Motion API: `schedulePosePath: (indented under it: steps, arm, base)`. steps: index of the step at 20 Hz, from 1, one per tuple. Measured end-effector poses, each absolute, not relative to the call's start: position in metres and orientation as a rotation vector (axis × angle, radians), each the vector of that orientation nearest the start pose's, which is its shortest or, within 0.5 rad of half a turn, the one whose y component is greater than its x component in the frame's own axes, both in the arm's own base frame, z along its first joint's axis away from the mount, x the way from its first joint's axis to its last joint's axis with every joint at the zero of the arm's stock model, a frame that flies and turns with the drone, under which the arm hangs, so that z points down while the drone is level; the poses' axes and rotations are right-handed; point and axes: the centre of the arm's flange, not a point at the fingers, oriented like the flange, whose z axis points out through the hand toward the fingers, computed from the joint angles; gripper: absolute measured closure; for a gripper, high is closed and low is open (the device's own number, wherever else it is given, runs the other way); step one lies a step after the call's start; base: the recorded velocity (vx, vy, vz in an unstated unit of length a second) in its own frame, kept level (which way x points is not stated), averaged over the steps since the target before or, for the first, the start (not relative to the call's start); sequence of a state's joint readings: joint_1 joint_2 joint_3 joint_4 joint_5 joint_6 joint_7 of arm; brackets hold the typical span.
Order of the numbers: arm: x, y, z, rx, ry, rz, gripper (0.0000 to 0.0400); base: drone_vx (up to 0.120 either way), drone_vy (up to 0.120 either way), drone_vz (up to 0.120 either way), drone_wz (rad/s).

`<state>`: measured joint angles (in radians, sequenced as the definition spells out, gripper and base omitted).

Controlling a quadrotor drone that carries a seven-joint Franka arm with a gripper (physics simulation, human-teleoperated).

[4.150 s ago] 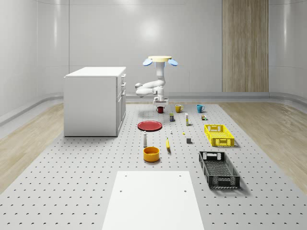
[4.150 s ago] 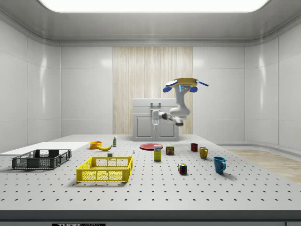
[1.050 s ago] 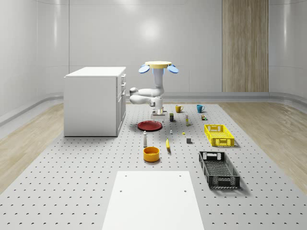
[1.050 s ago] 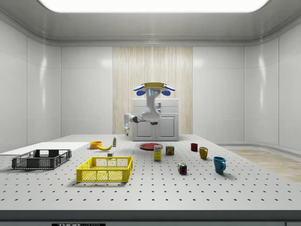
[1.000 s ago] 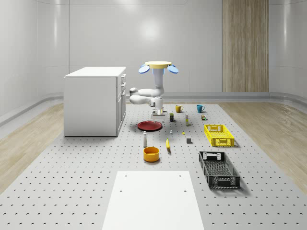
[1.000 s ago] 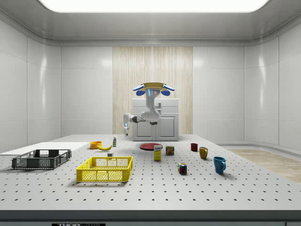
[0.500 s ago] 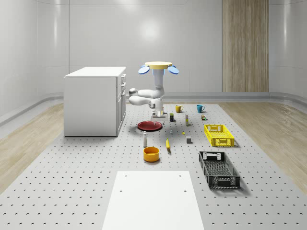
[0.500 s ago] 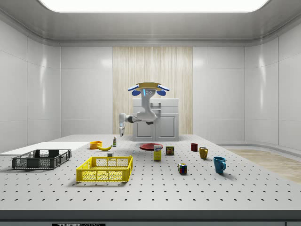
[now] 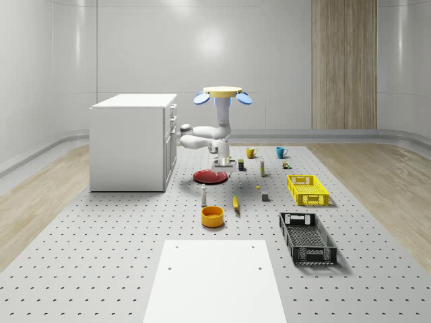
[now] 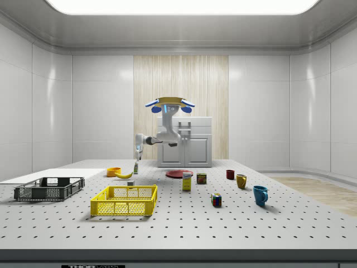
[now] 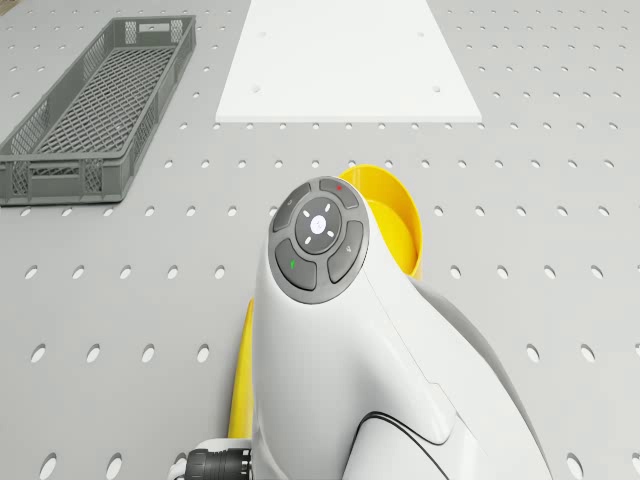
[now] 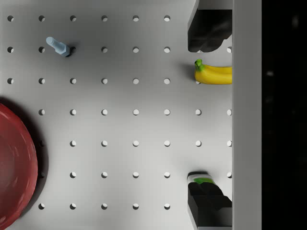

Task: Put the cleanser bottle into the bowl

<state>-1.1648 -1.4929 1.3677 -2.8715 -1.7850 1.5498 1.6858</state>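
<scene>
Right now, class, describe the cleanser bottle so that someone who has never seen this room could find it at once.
Start at the big white cabinet, then find the orange bowl on the perforated table, nearer the camera. The cleanser bottle stands just behind that bowl, before the red plate. It is slim, white and upright; the banana beside it lies flat and yellow.

Grey perforated worktop (image 9: 101, 256) bearing: white cabinet (image 9: 133, 141), red plate (image 9: 210, 176), cleanser bottle (image 9: 203, 195), orange bowl (image 9: 212, 216), banana (image 9: 236, 202), yellow crate (image 9: 307, 189), black crate (image 9: 307, 237), white panel (image 9: 214, 279).
</scene>
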Motion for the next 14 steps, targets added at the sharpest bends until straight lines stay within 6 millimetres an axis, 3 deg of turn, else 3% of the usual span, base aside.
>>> schedulePosePath:
  steps: [7,14]
  arm:
    - [0.307,0.0,0.491,0.001,-0.002,0.785,0.0]
    - [0.307,0.021,0.491,0.001,-0.002,0.785,0.0]
  base:
    - [0.12,0.0,0.0,0.0]
    - [0.0,0.0,0.0,0.0]
